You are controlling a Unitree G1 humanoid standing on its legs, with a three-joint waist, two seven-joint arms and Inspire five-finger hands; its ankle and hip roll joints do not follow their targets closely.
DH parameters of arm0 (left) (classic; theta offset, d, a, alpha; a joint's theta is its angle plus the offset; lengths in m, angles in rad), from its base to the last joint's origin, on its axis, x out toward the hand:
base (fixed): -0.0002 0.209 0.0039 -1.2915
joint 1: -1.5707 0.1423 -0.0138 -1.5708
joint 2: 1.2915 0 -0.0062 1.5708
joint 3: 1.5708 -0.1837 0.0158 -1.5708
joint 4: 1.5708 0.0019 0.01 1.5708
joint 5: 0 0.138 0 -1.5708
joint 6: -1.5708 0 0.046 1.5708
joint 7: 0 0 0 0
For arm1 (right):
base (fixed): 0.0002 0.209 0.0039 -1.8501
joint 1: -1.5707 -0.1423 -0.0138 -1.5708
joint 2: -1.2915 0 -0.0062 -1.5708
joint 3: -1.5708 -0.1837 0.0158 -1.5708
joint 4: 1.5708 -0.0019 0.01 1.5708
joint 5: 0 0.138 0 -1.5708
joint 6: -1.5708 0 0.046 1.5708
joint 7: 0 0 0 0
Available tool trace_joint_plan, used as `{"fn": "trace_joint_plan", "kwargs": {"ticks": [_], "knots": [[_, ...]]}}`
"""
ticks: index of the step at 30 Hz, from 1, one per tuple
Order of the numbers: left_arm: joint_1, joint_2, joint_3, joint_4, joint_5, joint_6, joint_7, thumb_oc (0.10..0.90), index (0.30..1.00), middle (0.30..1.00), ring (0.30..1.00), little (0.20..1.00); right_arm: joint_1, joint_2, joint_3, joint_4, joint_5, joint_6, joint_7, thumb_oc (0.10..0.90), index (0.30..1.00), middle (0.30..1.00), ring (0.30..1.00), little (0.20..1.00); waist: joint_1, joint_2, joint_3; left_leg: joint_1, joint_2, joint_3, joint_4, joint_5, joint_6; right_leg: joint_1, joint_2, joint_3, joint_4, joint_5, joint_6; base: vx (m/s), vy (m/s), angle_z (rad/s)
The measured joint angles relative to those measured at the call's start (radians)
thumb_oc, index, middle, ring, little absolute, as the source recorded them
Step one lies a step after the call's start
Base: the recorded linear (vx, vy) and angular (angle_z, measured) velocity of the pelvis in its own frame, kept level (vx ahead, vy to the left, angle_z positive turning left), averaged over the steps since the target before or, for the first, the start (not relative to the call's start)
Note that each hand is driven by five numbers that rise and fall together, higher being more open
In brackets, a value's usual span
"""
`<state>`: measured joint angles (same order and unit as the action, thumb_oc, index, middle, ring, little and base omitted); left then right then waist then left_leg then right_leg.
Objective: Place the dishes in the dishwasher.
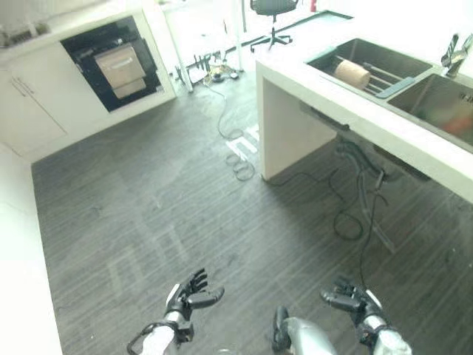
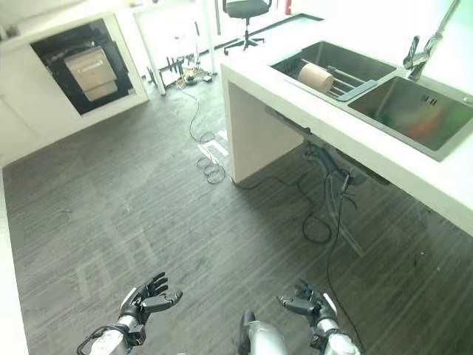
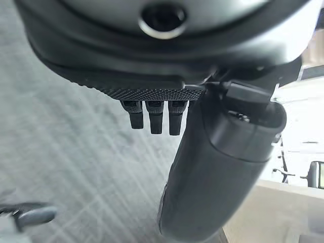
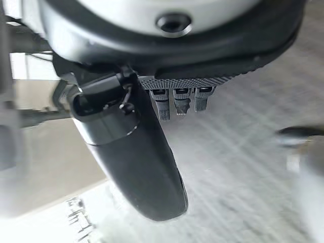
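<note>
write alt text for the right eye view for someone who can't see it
Both robot hands, left hand and right hand, hang open and empty over a dark wood-look floor. A white counter with a double sink stands on the right; an open dishwasher sits far left.

floor: dark grey planks, running from the white cabinets to the counter.
counter: white, standing on the floor at the right, with a double sink set into its top.
left basin: a tan cylinder lies on its side on a wire rack.
right basin: something orange blurs at the bottom; cannot tell what.
tap: stands behind the basins.
office chair: black, on the floor far back.
dishwasher: dark opening in the far cabinets.
</note>
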<state>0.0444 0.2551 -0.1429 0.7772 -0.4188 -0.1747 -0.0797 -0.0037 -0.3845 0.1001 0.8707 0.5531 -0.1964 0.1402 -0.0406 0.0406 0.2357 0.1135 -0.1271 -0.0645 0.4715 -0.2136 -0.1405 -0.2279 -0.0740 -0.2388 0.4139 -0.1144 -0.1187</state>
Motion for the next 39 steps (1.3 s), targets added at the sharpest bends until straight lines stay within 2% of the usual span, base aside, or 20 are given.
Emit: {"fn": "trace_joint_plan", "kwargs": {"ticks": [2, 3, 5, 7, 9, 12, 14, 16, 20, 21, 22, 23, 24, 25, 26, 28, 31, 34, 37, 39], "knots": [[0.017, -0.004, -0.010, -0.004, 0.000, 0.015, -0.009, 0.800, 0.900, 0.900, 0.900, 0.900, -0.006, -0.014, 0.001, 0.016, -0.003, 0.005, -0.009, 0.800, 0.900, 0.900, 0.900, 0.900, 0.027, -0.001, 0.002, -0.332, -0.005, 0.081, 0.547, 0.303, -0.015, 0.078, -0.005, 0.042, -0.066, -0.039, -0.030, 0.37, -0.156, -0.33], [0.012, 0.001, -0.010, -0.003, 0.001, 0.018, -0.012, 0.800, 0.900, 0.900, 0.900, 0.900, -0.021, -0.007, 0.001, 0.050, -0.003, 0.008, -0.008, 0.800, 0.900, 0.900, 0.900, 0.900, 0.055, -0.027, 0.018, -0.437, 0.013, 0.126, 0.607, 0.260, 0.058, 0.097, -0.006, 0.064, -0.077, -0.046, -0.029, 0.38, 0.047, -0.47], [0.047, 0.007, -0.010, 0.004, 0.004, 0.024, -0.013, 0.800, 0.900, 0.900, 0.900, 0.900, -0.028, 0.011, 0.001, 0.080, -0.004, 0.016, -0.009, 0.800, 0.900, 0.900, 0.900, 0.900, 0.073, -0.053, 0.037, -0.478, 0.037, 0.129, 0.360, 0.200, 0.133, 0.169, -0.007, 0.097, -0.106, -0.057, -0.003, 0.35, 0.181, -0.65], [0.086, 0.006, -0.012, 0.008, 0.003, 0.027, -0.012, 0.800, 0.900, 0.900, 0.900, 0.900, -0.034, 0.017, 0.006, 0.071, -0.005, 0.017, -0.010, 0.800, 0.900, 0.900, 0.900, 0.900, 0.069, -0.048, 0.039, -0.440, 0.073, 0.084, -0.111, 0.197, 0.137, 0.199, 0.019, 0.150, -0.096, -0.090, 0.028, 0.40, 0.315, -0.71], [0.095, -0.004, -0.020, 0.006, 0.003, 0.025, -0.011, 0.800, 0.900, 0.900, 0.900, 0.900, -0.055, 0.014, 0.008, 0.102, -0.004, 0.032, -0.020, 0.800, 0.900, 0.900, 0.900, 0.900, 0.076, -0.008, 0.049, -0.406, 0.078, -0.062, -0.454, 0.204, 0.119, 0.215, 0.052, 0.218, -0.099, -0.123, 0.050, 0.34, 0.279, -1.00], [0.089, -0.005, -0.017, 0.005, 0.002, 0.028, -0.013, 0.800, 0.900, 0.900, 0.900, 0.900, -0.049, 0.014, 0.002, 0.166, 0.000, 0.053, -0.019, 0.800, 0.900, 0.900, 0.900, 0.900, 0.116, 0.035, 0.081, -0.499, 0.093, -0.054, -0.327, 0.232, 0.068, 0.275, 0.049, 0.266, -0.108, -0.151, 0.078, 0.27, 0.349, -0.99], [0.116, -0.005, -0.007, -0.015, 0.005, 0.022, -0.010, 0.800, 0.900, 0.900, 0.900, 0.900, 0.017, 0.012, -0.003, 0.150, 0.000, 0.053, -0.020, 0.800, 0.900, 0.900, 0.900, 0.900, 0.124, 0.056, 0.067, -0.426, 0.137, 0.046, -0.244, 0.190, 0.113, 0.339, 0.005, 0.257, -0.103, -0.208, 0.152, 0.27, 0.297, -0.94], [0.083, -0.001, -0.002, 0.031, 0.033, 0.024, -0.003, 0.800, 0.900, 0.900, 0.900, 0.900, 0.016, 0.029, -0.007, 0.156, 0.002, 0.053, -0.033, 0.800, 0.900, 0.900, 0.900, 0.900, 0.100, 0.029, 0.061, -0.392, 0.081, 0.069, -0.238, 0.317, 0.144, 0.357, -0.060, 0.248, -0.057, -0.242, 0.194, 0.30, 0.228, -0.62], [-0.092, 0.017, -0.010, 0.076, 0.040, -0.002, 0.004, 0.800, 0.900, 0.900, 0.900, 0.900, -0.008, 0.136, -0.029, 0.208, 0.000, 0.055, -0.048, 0.800, 0.900, 0.900, 0.900, 0.900, 0.042, -0.015, 0.042, -0.288, 0.014, 0.101, -0.252, 0.236, 0.254, 0.350, -0.078, 0.168, 0.026, -0.067, 0.225, 0.25, 0.274, -0.23], [-0.119, 0.028, -0.027, 0.110, 0.039, -0.007, 0.005, 0.800, 0.900, 0.900, 0.900, 0.900, -0.043, 0.147, -0.022, 0.240, 0.001, 0.043, -0.052, 0.800, 0.900, 0.900, 0.900, 0.900, 0.042, -0.006, 0.051, -0.293, 0.026, 0.099, -0.205, 0.208, 0.283, 0.227, -0.092, 0.181, 0.275, -0.018, 0.286, 0.13, 0.103, -0.56], [-0.139, 0.048, -0.055, 0.153, 0.038, -0.005, 0.003, 0.800, 0.900, 0.900, 0.900, 0.900, -0.046, 0.155, -0.013, 0.242, 0.000, 0.045, -0.052, 0.800, 0.900, 0.900, 0.900, 0.900, 0.032, -0.015, 0.055, -0.287, 0.019, 0.117, -0.192, 0.178, 0.275, 0.099, -0.092, 0.200, 0.513, 0.007, 0.292, 0.16, 0.012, -0.45], [-0.141, 0.049, -0.063, 0.166, 0.037, -0.004, 0.007, 0.800, 0.900, 0.900, 0.900, 0.900, -0.045, 0.152, -0.014, 0.246, 0.000, 0.050, -0.051, 0.800, 0.900, 0.900, 0.900, 0.900, 0.009, -0.006, 0.048, -0.276, 0.020, 0.117, -0.219, 0.173, 0.252, 0.026, -0.059, 0.183, 0.569, -0.001, 0.263, 0.19, -0.065, -0.18], [-0.139, 0.045, -0.067, 0.167, 0.030, -0.018, 0.009, 0.800, 0.900, 0.900, 0.900, 0.900, -0.036, 0.148, -0.016, 0.270, 0.000, 0.048, -0.059, 0.800, 0.900, 0.900, 0.900, 0.900, 0.008, -0.022, 0.058, -0.251, 0.022, 0.134, -0.259, 0.150, 0.115, -0.028, -0.042, 0.158, 0.493, -0.009, 0.209, 0.20, -0.119, -0.21], [-0.125, 0.078, -0.070, 0.156, 0.029, -0.046, 0.005, 0.800, 0.900, 0.900, 0.900, 0.900, -0.068, 0.169, -0.036, 0.339, 0.003, 0.049, -0.062, 0.800, 0.900, 0.900, 0.900, 0.900, 0.024, -0.079, 0.062, -0.335, 0.005, 0.083, -0.006, 0.080, 0.226, -0.080, -0.102, 0.144, 0.335, -0.017, 0.201, 0.24, -0.215, -1.07], [-0.093, 0.074, -0.055, 0.191, 0.029, -0.036, 0.027, 0.800, 0.900, 0.900, 0.900, 0.900, -0.071, 0.159, -0.072, 0.358, 0.019, 0.054, -0.074, 0.800, 0.900, 0.900, 0.900, 0.900, 0.039, -0.061, 0.077, -0.288, 0.066, 0.070, -0.017, 0.013, 0.234, -0.076, -0.092, 0.101, 0.054, -0.018, 0.227, 0.32, -0.284, -1.05], [-0.060, 0.065, -0.043, 0.213, 0.030, -0.024, 0.032, 0.800, 0.900, 0.900, 0.900, 0.900, -0.049, 0.139, -0.088, 0.377, 0.017, 0.050, -0.065, 0.800, 0.900, 0.900, 0.900, 0.900, 0.019, -0.075, 0.090, -0.266, 0.039, 0.107, 0.000, -0.047, 0.206, -0.056, -0.109, 0.036, -0.176, 0.055, 0.243, 0.55, -0.407, -0.81], [-0.039, 0.032, -0.039, 0.239, 0.030, -0.016, 0.074, 0.800, 0.900, 0.900, 0.900, 0.900, -0.021, 0.132, -0.105, 0.382, -0.003, 0.069, -0.059, 0.800, 0.900, 0.900, 0.900, 0.900, -0.004, -0.065, 0.108, -0.201, -0.013, 0.168, -0.008, -0.095, 0.264, -0.152, -0.152, 0.024, -0.048, 0.106, 0.257, 0.46, -0.348, -0.51], [-0.027, -0.002, -0.039, 0.235, 0.030, -0.005, 0.091, 0.800, 0.900, 0.900, 0.900, 0.900, 0.018, 0.136, -0.103, 0.383, -0.022, 0.092, -0.043, 0.800, 0.900, 0.900, 0.900, 0.900, -0.015, -0.036, 0.084, -0.089, -0.034, 0.144, -0.135, -0.069, 0.288, -0.108, -0.071, 0.059, 0.004, 0.074, 0.183, 0.40, -0.289, 0.05], [-0.028, -0.022, -0.008, 0.264, 0.029, 0.026, 0.093, 0.800, 0.900, 0.900, 0.900, 0.900, -0.005, 0.131, -0.080, 0.389, -0.060, 0.084, -0.020, 0.800, 0.900, 0.900, 0.900, 0.900, -0.018, -0.005, 0.060, 0.009, -0.022, 0.114, -0.231, -0.028, 0.229, -0.050, 0.052, 0.026, -0.006, 0.032, 0.045, 0.27, -0.227, 0.06], [-0.030, -0.060, 0.013, 0.330, 0.017, 0.042, 0.100, 0.800, 0.900, 0.900, 0.900, 0.900, -0.035, 0.104, -0.053, 0.385, -0.082, 0.067, -0.012, 0.800, 0.900, 0.900, 0.900, 0.900, 0.007, -0.012, 0.041, -0.015, -0.059, 0.113, -0.076, 0.062, 0.108, 0.049, 0.044, 0.073, -0.105, 0.055, -0.018, 0.24, -0.272, -0.25]]}}
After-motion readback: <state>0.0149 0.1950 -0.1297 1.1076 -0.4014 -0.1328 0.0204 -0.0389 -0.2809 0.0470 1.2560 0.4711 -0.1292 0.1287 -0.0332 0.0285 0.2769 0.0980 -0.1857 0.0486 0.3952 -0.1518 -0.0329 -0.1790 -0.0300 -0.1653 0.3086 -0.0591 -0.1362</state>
